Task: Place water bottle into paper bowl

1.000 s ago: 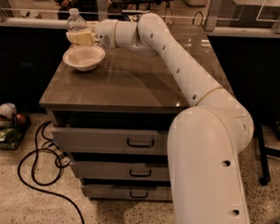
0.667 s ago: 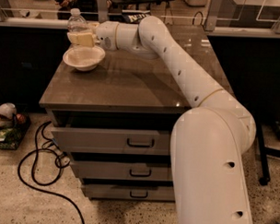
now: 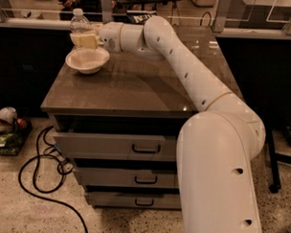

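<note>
At the 10 o'clock corner of the worktop (image 3: 137, 91), the pincer (image 3: 84, 40) is letting go of the water bottle (image 3: 79, 21) at its lower body. Its pale fingers are parting around the label band, so only the ribbed shoulder and white cap show above them. The one arm (image 3: 185, 62) reaches in from 4 o'clock, and its wrist meets the bottle from the 3 o'clock side.

The bottle's long axis is upright, cap toward 12 o'clock in the camera view, with no lean that I can make out.

The paper bowl (image 3: 89, 67) sits on the worktop at 6 o'clock from the pincer, just beneath it in the view, mouth up and seemingly empty. Its centre lies a touch toward 5 o'clock of the bottle's axis. The bottle's base is hidden by the fingers, so I cannot tell whether it hangs over the hollow, over the far rim, or behind the bowl, nor whether it touches.

The release seems to turn on that small offset. The bottle probably needs to stand with its base on the flat middle and not the sloping wall. Being tall against a shallow bowl, it may topple or tilt the rim if let go off-centre.
</note>
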